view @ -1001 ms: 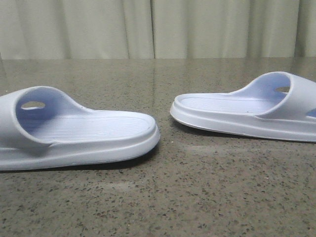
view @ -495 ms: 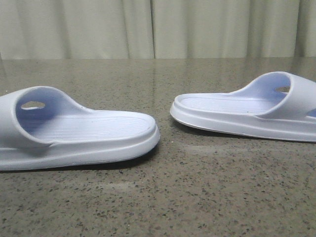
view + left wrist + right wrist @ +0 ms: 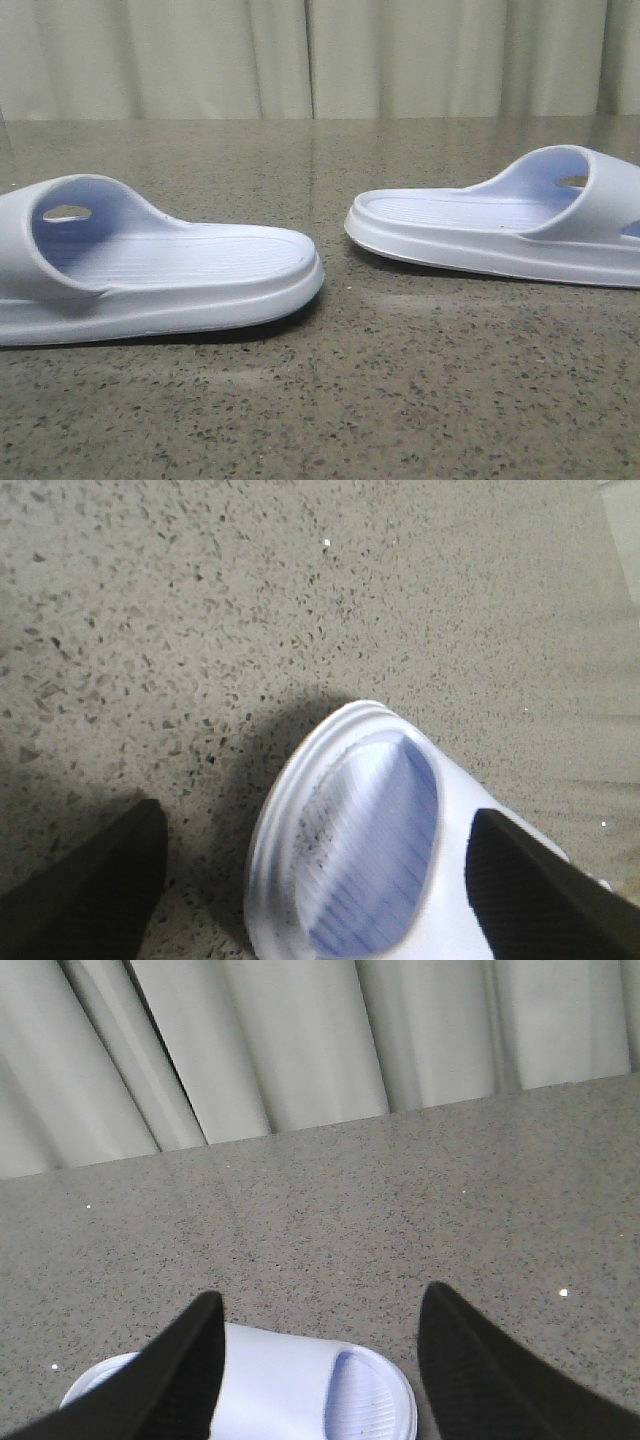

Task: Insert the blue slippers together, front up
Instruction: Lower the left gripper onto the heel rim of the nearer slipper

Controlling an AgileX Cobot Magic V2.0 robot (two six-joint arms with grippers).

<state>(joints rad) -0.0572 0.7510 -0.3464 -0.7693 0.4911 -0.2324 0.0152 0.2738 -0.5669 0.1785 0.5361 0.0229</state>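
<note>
Two pale blue slippers lay flat, soles down, on speckled grey counter, well apart. Left slipper sat toward counter's left edge, right slipper toward right edge, farther back; their open ends faced each other. My left tool hung open, fingers either side of left slipper's end, not touching. My right tool hung open above right slipper. Curtain behind far edge.

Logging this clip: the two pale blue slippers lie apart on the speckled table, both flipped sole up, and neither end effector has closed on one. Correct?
Not quite. In the front view the left slipper and the right slipper both lie sole down, ribbed footbeds facing up. The rest holds: they lie apart on the speckled table, and neither end effector has closed.
</note>
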